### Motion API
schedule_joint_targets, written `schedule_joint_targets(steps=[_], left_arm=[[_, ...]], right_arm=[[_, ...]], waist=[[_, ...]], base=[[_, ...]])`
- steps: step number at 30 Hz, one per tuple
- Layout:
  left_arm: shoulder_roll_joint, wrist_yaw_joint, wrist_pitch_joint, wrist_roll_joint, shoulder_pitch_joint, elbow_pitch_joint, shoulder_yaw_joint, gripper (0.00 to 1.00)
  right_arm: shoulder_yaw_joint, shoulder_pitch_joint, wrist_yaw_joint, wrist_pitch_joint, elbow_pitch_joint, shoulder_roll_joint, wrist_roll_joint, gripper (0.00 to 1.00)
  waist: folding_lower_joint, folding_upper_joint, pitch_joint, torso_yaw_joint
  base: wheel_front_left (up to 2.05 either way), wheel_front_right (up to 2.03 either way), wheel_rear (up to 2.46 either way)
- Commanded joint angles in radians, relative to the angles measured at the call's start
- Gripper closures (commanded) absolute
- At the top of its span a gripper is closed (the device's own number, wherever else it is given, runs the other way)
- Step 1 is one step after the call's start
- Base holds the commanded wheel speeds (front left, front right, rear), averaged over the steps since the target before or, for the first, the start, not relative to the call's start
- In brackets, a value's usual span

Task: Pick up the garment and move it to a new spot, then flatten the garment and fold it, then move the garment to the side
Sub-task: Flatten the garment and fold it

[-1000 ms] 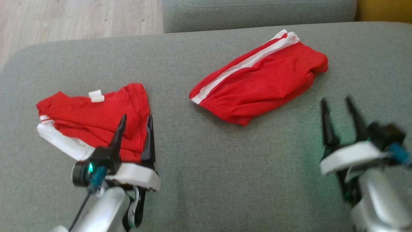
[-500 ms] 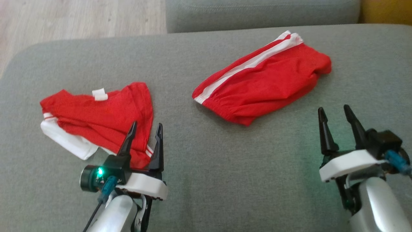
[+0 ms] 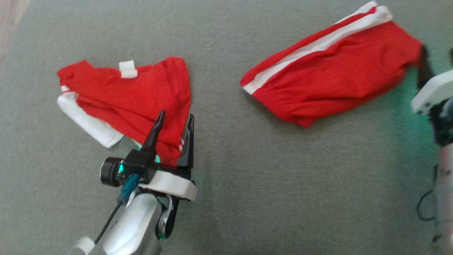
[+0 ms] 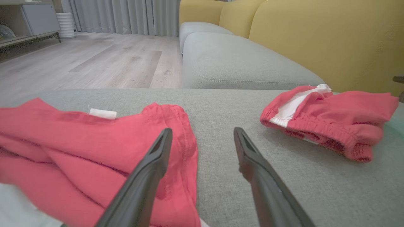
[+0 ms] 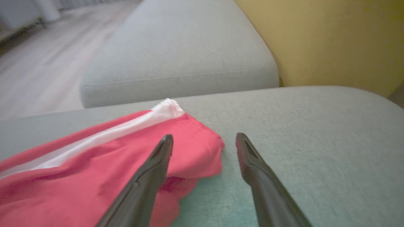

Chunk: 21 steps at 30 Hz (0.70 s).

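On the grey woven sofa cushion [image 3: 247, 184], as the head sees it, two garments lie well apart. A crumpled red fabric garment with a white band and a white label [image 3: 134, 95] lies toward the cushion's left edge. Red fabric shorts with a white side stripe [image 3: 336, 81] lie toward its far right. The left end effector [image 3: 177, 114] stands at the crumpled garment's near right corner, jaws spread and empty. The right end effector [image 3: 437, 60], blurred at the shorts' right end, looks parted too and grips nothing. Which piece the task means I cannot settle; each arm seems set at a cloth edge because a hem offers the easiest pinch.

Along the left wrist, one finger rides over the crumpled garment's hem and the other over bare cushion, so the jaws straddle that edge, well placed to nip it.

Along the right wrist, the spread fingers likewise bracket the shorts' folded end, one above red cloth, one above cushion, with the yellow backrest [image 5: 315, 37] beyond.
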<state>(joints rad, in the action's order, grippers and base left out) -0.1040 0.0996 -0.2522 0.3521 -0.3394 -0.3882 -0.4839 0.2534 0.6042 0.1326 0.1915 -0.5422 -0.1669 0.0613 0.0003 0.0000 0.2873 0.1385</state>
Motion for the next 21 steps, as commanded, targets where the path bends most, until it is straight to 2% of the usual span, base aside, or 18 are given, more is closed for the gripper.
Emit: schedule_joint_targets(steps=[1, 4, 9, 14, 17, 18, 19, 20, 21], left_arm=[[0.000, -0.005, -0.009, -0.011, -0.040, 0.020, 0.037, 0.00], [0.015, -0.008, -0.009, -0.021, -0.057, 0.008, 0.038, 0.00], [0.033, -0.016, -0.010, -0.036, -0.078, 0.012, 0.049, 0.00], [0.043, -0.022, -0.010, -0.051, -0.088, 0.029, 0.062, 0.00], [0.046, -0.026, -0.010, -0.058, -0.095, 0.033, 0.073, 0.00], [0.047, -0.026, -0.010, -0.060, -0.096, 0.033, 0.077, 0.00], [0.048, -0.026, -0.010, -0.062, -0.097, 0.033, 0.082, 0.00], [0.048, -0.026, -0.010, -0.064, -0.097, 0.033, 0.088, 0.00], [0.049, -0.025, -0.010, -0.066, -0.097, 0.035, 0.093, 0.00]], right_arm=[[0.010, 0.061, -0.002, 0.025, -0.007, -0.023, -0.021, 0.00], [0.053, 0.136, -0.002, 0.066, -0.097, -0.059, -0.063, 0.00], [0.066, 0.211, -0.002, 0.097, -0.245, -0.130, -0.149, 0.00], [0.073, 0.261, -0.002, 0.089, -0.347, -0.165, -0.206, 0.00], [0.042, 0.288, -0.002, 0.096, -0.409, -0.167, -0.208, 0.00], [0.025, 0.296, -0.002, 0.103, -0.430, -0.168, -0.203, 0.20], [0.010, 0.304, -0.002, 0.106, -0.448, -0.171, -0.195, 0.78], [-0.004, 0.312, -0.002, 0.106, -0.463, -0.176, -0.187, 1.00], [-0.015, 0.321, -0.002, 0.104, -0.475, -0.184, -0.180, 1.00]], waist=[[-0.0003, 0.0000, 0.048, 0.049], [-0.0003, 0.0000, 0.074, 0.079], [-0.0003, 0.0000, 0.107, 0.108], [-0.0003, 0.0000, 0.126, 0.127], [-0.0003, 0.0000, 0.134, 0.129], [-0.0003, 0.0000, 0.135, 0.129], [-0.0003, 0.0000, 0.135, 0.126], [-0.0003, 0.0000, 0.135, 0.123], [-0.0003, 0.0000, 0.134, 0.118]], base=[[0.00, 0.00, 0.00], [0.00, 0.00, 0.00], [0.00, 0.00, 0.00], [0.00, 0.00, 0.00], [0.00, 0.00, 0.00], [0.00, 0.00, 0.00], [0.00, 0.00, 0.00], [0.00, 0.00, 0.00], [0.00, 0.00, 0.00]])
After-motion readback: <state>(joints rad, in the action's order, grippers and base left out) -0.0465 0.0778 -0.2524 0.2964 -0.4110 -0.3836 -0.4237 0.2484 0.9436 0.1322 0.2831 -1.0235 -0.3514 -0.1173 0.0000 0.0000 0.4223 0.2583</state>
